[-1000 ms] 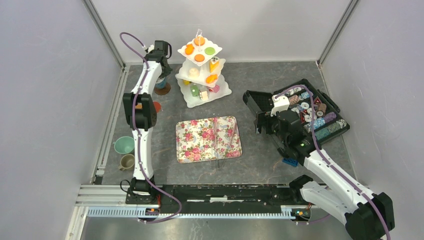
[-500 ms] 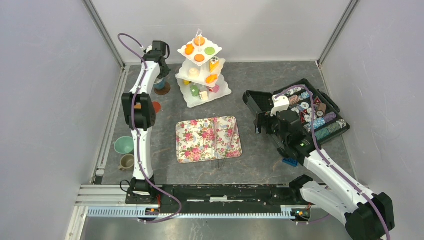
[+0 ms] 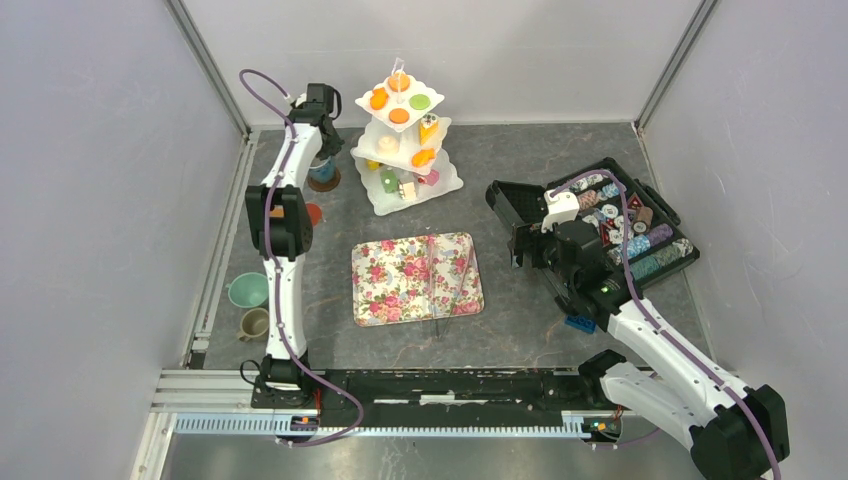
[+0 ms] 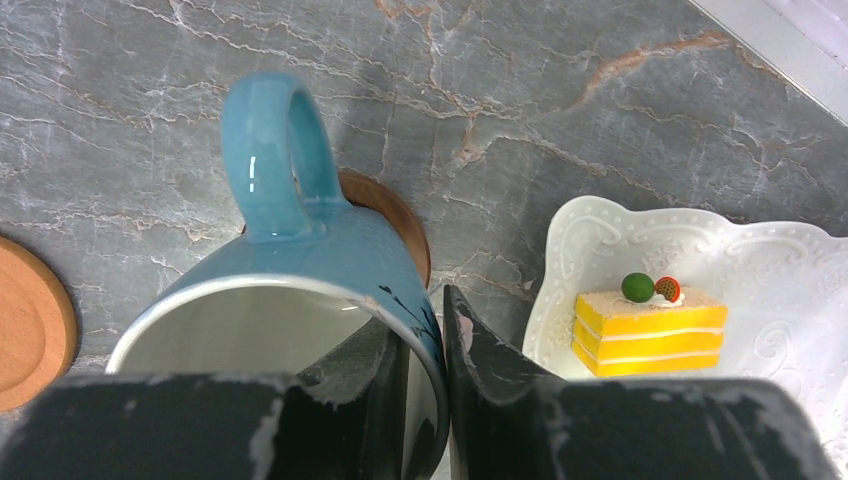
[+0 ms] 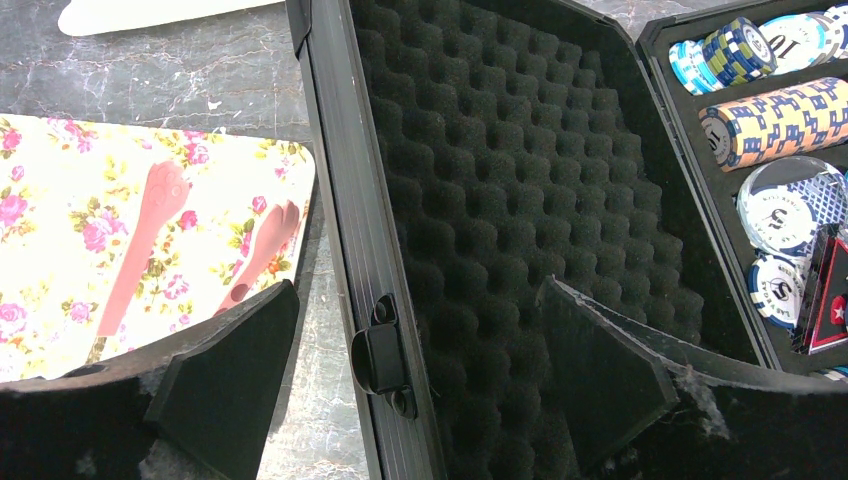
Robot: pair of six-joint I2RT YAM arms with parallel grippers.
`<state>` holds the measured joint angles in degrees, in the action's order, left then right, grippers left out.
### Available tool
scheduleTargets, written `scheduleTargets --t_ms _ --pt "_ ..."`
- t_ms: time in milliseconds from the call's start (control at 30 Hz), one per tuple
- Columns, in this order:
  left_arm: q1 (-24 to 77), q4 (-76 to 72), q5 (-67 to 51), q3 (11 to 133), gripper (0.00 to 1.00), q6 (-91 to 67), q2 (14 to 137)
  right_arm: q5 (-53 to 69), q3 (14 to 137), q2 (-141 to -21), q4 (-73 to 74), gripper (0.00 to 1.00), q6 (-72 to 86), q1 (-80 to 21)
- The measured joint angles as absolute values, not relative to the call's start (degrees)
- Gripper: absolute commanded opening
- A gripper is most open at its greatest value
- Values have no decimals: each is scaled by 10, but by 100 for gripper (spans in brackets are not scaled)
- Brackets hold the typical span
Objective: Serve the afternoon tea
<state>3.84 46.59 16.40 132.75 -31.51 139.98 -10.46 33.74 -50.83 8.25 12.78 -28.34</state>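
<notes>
The grey marbled table (image 3: 520, 170) carries everything. At its right side lies a black hard case (image 5: 480, 170), open, its foam-lined lid facing up and rows of patterned round discs in the other half. The right gripper (image 5: 415, 300) hovers over the lid's latched edge with its jaws spread wide, holding nothing. In the middle of the table sits a rectangular floral tray (image 3: 395, 285) with two pink plastic utensils (image 5: 150, 230) lying on it. Behind the tray stands a white three-tier cake stand (image 3: 383, 203), loaded with small orange, green, yellow and pink toy cakes and biscuits. The left arm reaches to the far left corner, just beside the stand. There the left gripper (image 4: 425, 335) pinches the wall of a teal ceramic cup (image 4: 300, 260) — one finger inside the rim, the other outside, the handle pointing away from the wrist. A round brown saucer (image 4: 395, 215) shows beneath the cup; whether the cup rests on it or hangs just above it cannot be told. A round orange saucer (image 4: 30, 320) lies near, in front of the cup. A yellow layered toy cake (image 4: 645, 325) sits on the stand's lowest tier. A pale green cup (image 3: 247, 290) and a tan cup (image 3: 254, 323) stand side by side near the left arm's base — well apart from the teal one. A small blue brick (image 3: 578, 324) lies beside the case's near edge.
</notes>
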Motion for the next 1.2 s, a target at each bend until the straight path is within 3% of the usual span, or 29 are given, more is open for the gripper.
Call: scheduleTargets --t_ms 500,667,867,1067,1200 --pt "34 467 164 1327 73 -313 1397 -102 337 -508 83 98 128 -283" --pt "29 479 161 1327 81 -301 1366 -100 337 -508 83 98 129 -283" --pt "-4 468 128 1231 82 -301 1227 -91 337 -505 81 98 136 -283" --pt "-96 387 90 992 70 -342 1056 -78 337 -493 74 98 141 -283" --pt "-147 344 63 860 64 -375 1025 -75 335 -490 74 98 141 -283"
